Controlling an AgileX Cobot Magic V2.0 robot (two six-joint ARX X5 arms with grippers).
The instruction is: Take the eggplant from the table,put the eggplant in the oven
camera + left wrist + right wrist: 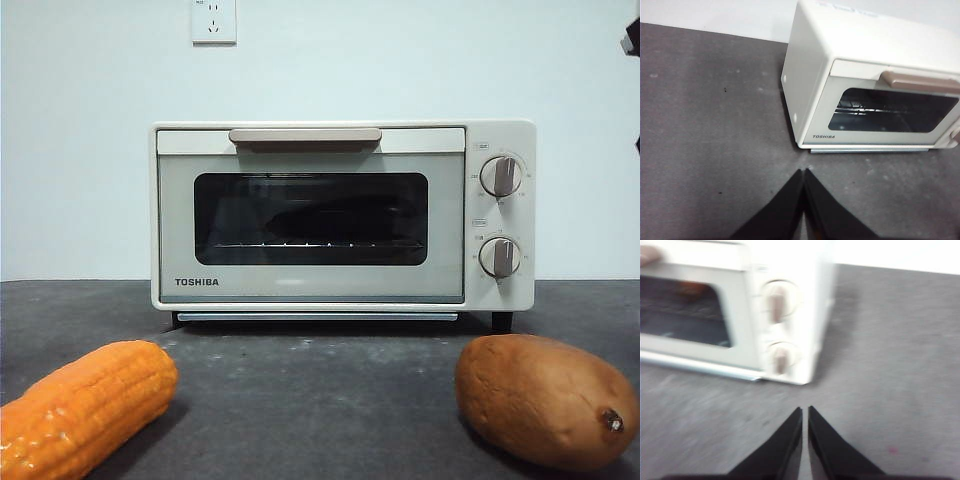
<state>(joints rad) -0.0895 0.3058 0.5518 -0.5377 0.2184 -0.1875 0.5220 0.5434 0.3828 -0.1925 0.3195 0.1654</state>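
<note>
Eggplant (325, 215) is inside the oven (340, 215), a dark long shape lying on the wire rack (310, 244), seen only dimly through the dark glass window; stem end can't be made out. Oven door shut, beige handle bar (305, 135) across the top of the door. Oven stands toward the back edge of the table (320, 400), against the white wall.

Left gripper (804, 172) hangs over bare table in front of the oven's left front corner, well apart from it, jaws pressed together tip to tip, holding nothing. Right gripper (805, 410) hangs over the table in front of the oven's knob side, jaws nearly touching with only a thin slit between, nothing in them. That view is blurred. Neither gripper touches the oven or eggplant.

Writing: "TOSHIBA" in dark letters at the door's lower left, readable in front and left wrist views. Small markings ring the two round knobs (500, 176), too small to read.

Orange corn cob (85, 410) lies near the table's front left corner, brown sweet potato (545, 400) near the front right. Wall socket (214, 20) above the oven.
</note>
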